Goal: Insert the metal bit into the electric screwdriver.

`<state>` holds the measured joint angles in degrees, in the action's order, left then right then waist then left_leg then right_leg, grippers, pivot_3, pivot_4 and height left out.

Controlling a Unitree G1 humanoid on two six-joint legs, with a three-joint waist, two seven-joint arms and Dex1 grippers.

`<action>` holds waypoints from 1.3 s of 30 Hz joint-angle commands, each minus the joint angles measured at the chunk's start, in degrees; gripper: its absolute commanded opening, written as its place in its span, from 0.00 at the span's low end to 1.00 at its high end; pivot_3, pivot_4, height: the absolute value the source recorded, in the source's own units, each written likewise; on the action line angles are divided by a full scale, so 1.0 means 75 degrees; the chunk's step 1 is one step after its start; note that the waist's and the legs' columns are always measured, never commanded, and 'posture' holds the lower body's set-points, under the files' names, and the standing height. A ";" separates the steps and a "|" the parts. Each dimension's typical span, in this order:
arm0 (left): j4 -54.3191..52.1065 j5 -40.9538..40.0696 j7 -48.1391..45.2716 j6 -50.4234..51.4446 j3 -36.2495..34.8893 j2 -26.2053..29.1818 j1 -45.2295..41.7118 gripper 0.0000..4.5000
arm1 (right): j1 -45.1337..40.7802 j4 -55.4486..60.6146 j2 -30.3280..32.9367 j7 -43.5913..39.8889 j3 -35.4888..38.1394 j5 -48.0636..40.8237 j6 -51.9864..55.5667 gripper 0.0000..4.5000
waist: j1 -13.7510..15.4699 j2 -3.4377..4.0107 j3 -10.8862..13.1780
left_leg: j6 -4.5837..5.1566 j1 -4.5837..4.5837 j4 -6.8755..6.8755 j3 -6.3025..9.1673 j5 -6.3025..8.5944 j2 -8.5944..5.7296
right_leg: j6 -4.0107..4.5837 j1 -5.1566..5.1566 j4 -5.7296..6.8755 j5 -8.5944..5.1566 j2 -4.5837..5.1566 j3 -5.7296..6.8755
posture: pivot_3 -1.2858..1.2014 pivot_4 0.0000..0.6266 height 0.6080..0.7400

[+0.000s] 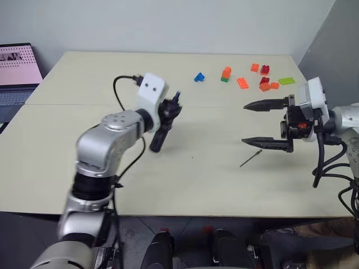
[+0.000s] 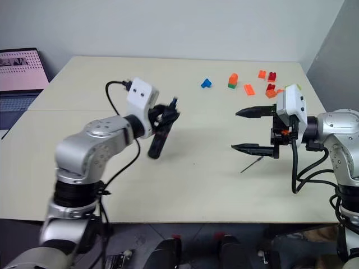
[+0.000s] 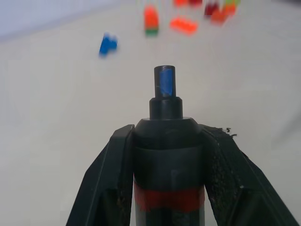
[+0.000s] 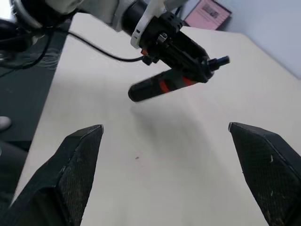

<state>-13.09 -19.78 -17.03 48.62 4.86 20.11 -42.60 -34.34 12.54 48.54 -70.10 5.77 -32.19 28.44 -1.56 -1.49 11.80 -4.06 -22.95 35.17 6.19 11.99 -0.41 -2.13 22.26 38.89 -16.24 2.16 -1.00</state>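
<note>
We're looking at a cream table (image 1: 185,185) set against a pale wall, grey floor in front of it. No containers anywhere on it that we can make out, so nothing to report as held inside anything.

Far left, off the table edge: one laptop (image 1: 19,70), screen lit pink.

Left of centre: the left gripper (image 1: 167,115) is clamped tight on the electric screwdriver (image 1: 159,138), one of it, black with a red band. It hangs clear of the table, tilted, body end down toward us and narrow tip up and away. Left wrist view shows both fingers (image 3: 110,179) pressed to the barrel just above the red band (tip end has a blue mark on it).

Centre to right, at the far side of the table: loose toy bricks. One blue brick (image 1: 199,77) sits alone; next an orange-over-green stack (image 1: 226,74); then a cluster of orange and red bricks (image 1: 263,78) and one lime green brick (image 1: 286,80). Exact count of the orange/red ones is hard to call, some overlap.

Right: one metal bit (image 1: 251,158), thin and dark, lying flat on the table, well apart from the screwdriver. The right gripper (image 1: 255,123) hovers well above it with jaws spread wide, nothing between them, fingers pointing toward the left arm.
</note>
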 commanded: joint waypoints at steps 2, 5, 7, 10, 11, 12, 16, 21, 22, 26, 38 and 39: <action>0.0187 0.0485 0.0262 -0.2164 0.0060 -0.0942 0.0510 0.37 | -0.0093 0.0529 -0.0126 0.0854 0.0211 -0.0058 0.0272 1.00 | -0.0006 0.0000 0.0000 | 0.0000 0.0003 0.0000 -0.0005 0.0000 0.0000 | 0.0000 0.0000 0.0001 0.0000 0.0000 -0.0004 | 0.52 0.24 1.00; 0.0391 0.0681 0.0242 -0.2878 0.0129 -0.1281 0.0860 0.37 | -0.0063 0.0646 -0.0179 0.1136 0.0204 -0.0081 0.0372 1.00 | -0.0006 0.0000 0.0000 | 0.0000 0.0003 0.0002 -0.0004 0.0000 0.0001 | 0.0001 0.0000 0.0003 0.0001 -0.0001 -0.0004 | 0.52 0.24 1.00; 0.0461 0.0655 0.0351 -0.3126 0.0087 -0.1577 0.1245 0.37 | -0.0053 0.0793 -0.0265 0.1384 0.0149 -0.0040 0.0400 1.00 | -0.0001 0.0000 0.0000 | 0.0007 0.0003 0.0002 -0.0002 0.0002 0.0000 | 0.0001 0.0001 0.0006 0.0001 -0.0002 -0.0002 | 0.52 0.24 1.00; 0.0295 0.0605 0.0211 -0.3141 0.0171 -0.1684 0.1803 0.37 | -0.0055 0.0923 -0.0320 0.1553 0.0086 -0.0021 0.0388 1.00 | 0.0012 0.0000 0.0000 | 0.0026 0.0000 0.0008 -0.0001 0.0013 -0.0002 | -0.0003 -0.0002 0.0004 0.0003 -0.0001 -0.0002 | 0.52 0.24 1.00; 0.0214 0.0607 0.0063 -0.3193 0.0232 -0.1624 0.1982 0.37 | -0.0041 0.0945 -0.0320 0.1563 0.0052 0.0015 0.0346 1.00 | 0.0013 0.0000 0.0000 | 0.0027 -0.0001 0.0010 0.0000 0.0014 -0.0003 | -0.0004 -0.0001 0.0004 0.0003 -0.0002 -0.0002 | 0.52 0.24 1.00; 0.0164 0.0626 -0.0071 -0.3280 0.0272 -0.1561 0.2130 0.37 | -0.0024 0.0958 -0.0320 0.1580 0.0015 0.0073 0.0292 1.00 | 0.0012 0.0000 0.0000 | 0.0027 -0.0001 0.0010 0.0000 0.0014 -0.0003 | -0.0004 -0.0002 0.0004 0.0003 -0.0001 -0.0001 | 0.52 0.24 1.00; 0.0224 0.0742 -0.0300 -0.3535 0.0251 -0.1341 0.2496 0.37 | 0.0069 0.1015 -0.0301 0.1540 -0.0058 0.0148 0.0154 1.00 | -0.0002 0.0003 -0.0003 | 0.0028 0.0007 0.0011 -0.0001 0.0014 0.0001 | -0.0004 -0.0008 0.0005 0.0003 -0.0005 -0.0001 | 0.52 0.24 1.00; -0.0079 0.0747 -0.0513 -0.3636 0.0166 -0.1022 0.3213 0.37 | 0.0173 0.1099 -0.0187 0.1522 -0.0215 0.0164 0.0416 1.00 | -0.0032 0.0008 -0.0007 | 0.0030 0.0018 0.0010 -0.0002 0.0014 0.0004 | -0.0005 -0.0016 0.0006 0.0003 -0.0010 -0.0003 | 0.52 0.24 1.00; -0.0211 0.0698 -0.0536 -0.3586 0.0128 -0.0958 0.3331 0.37 | 0.0192 0.1121 -0.0162 0.1498 -0.0223 0.0166 0.0415 1.00 | -0.0033 0.0010 -0.0009 | 0.0030 0.0020 0.0010 -0.0002 0.0014 0.0005 | -0.0005 -0.0016 0.0005 0.0003 -0.0010 -0.0003 | 0.52 0.24 1.00; -0.0717 0.0546 -0.0640 -0.3405 -0.0120 -0.0640 0.3840 0.37 | 0.0269 0.1207 0.0019 0.1220 -0.0231 0.0021 0.0487 1.00 | -0.0034 0.0022 -0.0018 | 0.0031 0.0031 0.0010 0.0000 0.0014 0.0007 | -0.0026 -0.0027 0.0006 -0.0009 -0.0013 -0.0002 | 0.52 0.24 1.00; -0.1244 0.0429 -0.0559 -0.3390 -0.0341 -0.0262 0.4533 0.37 | 0.0105 0.0730 0.0359 0.0506 -0.0606 0.0492 -0.0006 1.00 | -0.0033 0.0024 -0.0022 | 0.0040 0.0139 0.0006 0.0001 0.0010 0.0014 | -0.0034 -0.0125 0.0001 -0.0009 -0.0016 -0.0003 | 0.52 0.24 1.00; -0.1217 0.0487 -0.0548 -0.3510 -0.0304 -0.0282 0.4531 0.37 | 0.0013 0.0558 0.0442 0.0364 -0.0750 0.0657 -0.0107 1.00 | -0.0033 0.0024 -0.0022 | 0.0044 0.0139 0.0006 0.0001 0.0008 0.0013 | -0.0031 -0.0125 0.0000 -0.0008 -0.0016 -0.0003 | 0.52 0.24 1.00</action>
<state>-24.93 -18.12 -21.98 21.71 2.83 17.56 -9.83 -32.27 17.89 50.46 -65.93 0.57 -28.99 29.69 -1.81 -1.30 11.64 -3.72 -21.90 35.21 6.19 12.04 -0.31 -2.35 21.32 38.89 -16.30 2.04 -1.04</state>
